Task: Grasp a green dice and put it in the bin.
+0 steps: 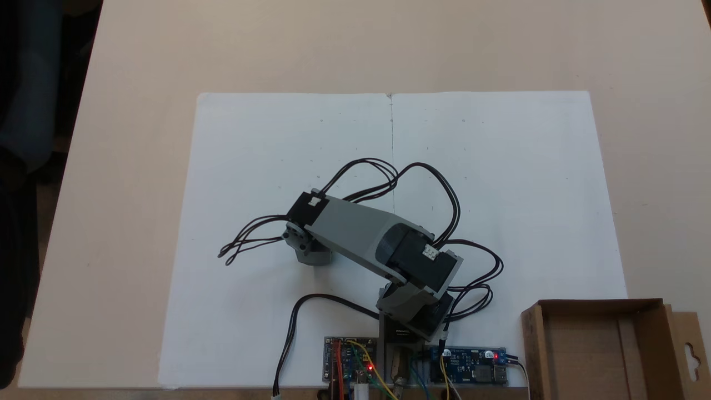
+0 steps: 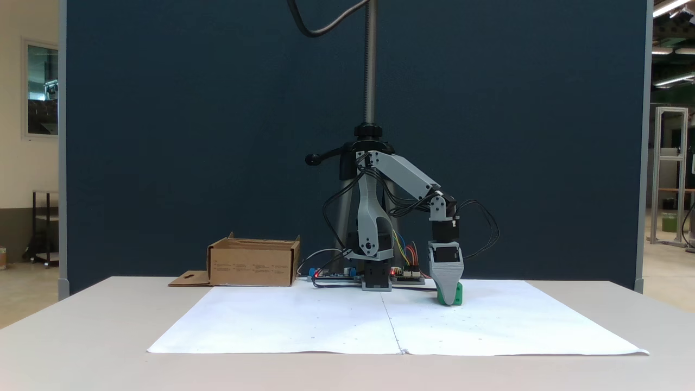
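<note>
The green dice (image 2: 458,294) sits low at the white paper, right of the arm's base in a fixed view. My gripper (image 2: 448,300) points straight down over it, and its grey front jaw covers the dice's left part. The second jaw lies behind, so I cannot tell whether the dice is gripped. From above, the arm's wrist (image 1: 309,244) hides both the dice and the fingertips. The bin (image 2: 252,266), a brown cardboard box with a slotted side flap (image 1: 690,355), stands at the table's near right corner (image 1: 534,350) seen from above, far from the gripper.
Two white paper sheets (image 1: 500,194) cover the middle of the beige table (image 1: 139,166). Circuit boards (image 1: 350,366) (image 1: 472,369) and loose black cables (image 1: 250,244) lie by the arm's base. A camera stand pole (image 2: 370,65) rises behind the arm.
</note>
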Motion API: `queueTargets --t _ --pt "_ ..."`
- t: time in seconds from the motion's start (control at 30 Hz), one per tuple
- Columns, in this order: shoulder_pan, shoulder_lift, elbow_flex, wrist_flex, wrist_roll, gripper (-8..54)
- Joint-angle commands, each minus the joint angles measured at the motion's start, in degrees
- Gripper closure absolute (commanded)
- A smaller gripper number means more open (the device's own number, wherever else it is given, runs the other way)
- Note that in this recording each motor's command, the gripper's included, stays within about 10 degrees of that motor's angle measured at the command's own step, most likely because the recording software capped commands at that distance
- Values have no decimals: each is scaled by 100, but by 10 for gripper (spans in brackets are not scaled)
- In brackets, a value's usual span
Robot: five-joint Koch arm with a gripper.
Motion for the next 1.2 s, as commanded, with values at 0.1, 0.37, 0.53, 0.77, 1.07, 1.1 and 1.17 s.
queueTargets --t 0.1,0.37,0.53,0.77,1.07,1.1,1.17 --pt "-88 44 18 -167 439 139" --pt "-88 44 18 -237 439 223" --pt "-88 44 9 -272 457 286" --pt "35 149 18 -396 439 331" --pt "2399 1345 9 -633 -580 331" --pt "2725 1468 0 -721 -782 331" --pt "3454 1670 -88 -809 -1202 331"
